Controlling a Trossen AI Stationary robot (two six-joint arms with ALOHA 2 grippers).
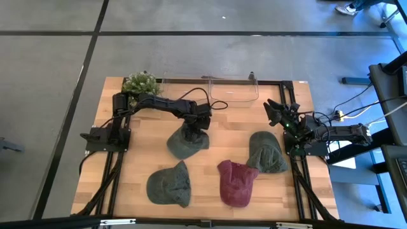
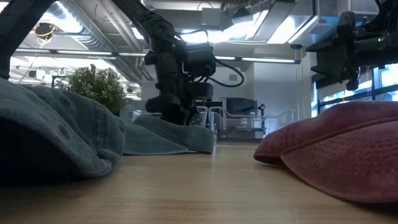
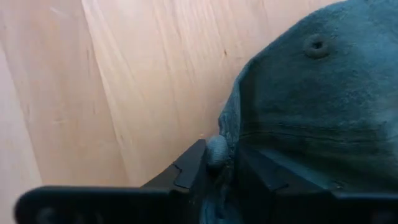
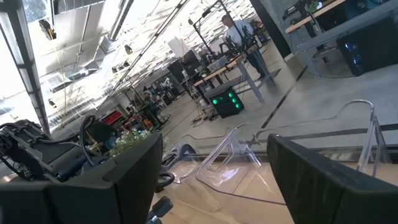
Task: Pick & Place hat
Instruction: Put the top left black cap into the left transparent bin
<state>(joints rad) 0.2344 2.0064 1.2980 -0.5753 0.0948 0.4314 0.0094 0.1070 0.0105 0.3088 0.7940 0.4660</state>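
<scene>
wooden table (image 1: 210, 191) — left gripper (image 3: 221, 165) pinching green hat (image 1: 187, 142); right gripper (image 4: 214, 168) agape.

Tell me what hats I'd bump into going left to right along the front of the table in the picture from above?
First the green hat, then the red hat, then another green hat by the right gripper. The left gripper is gripping a fourth hat farther back.

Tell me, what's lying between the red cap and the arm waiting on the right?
A green cap lies between the red cap and the right gripper, seen from above.
</scene>
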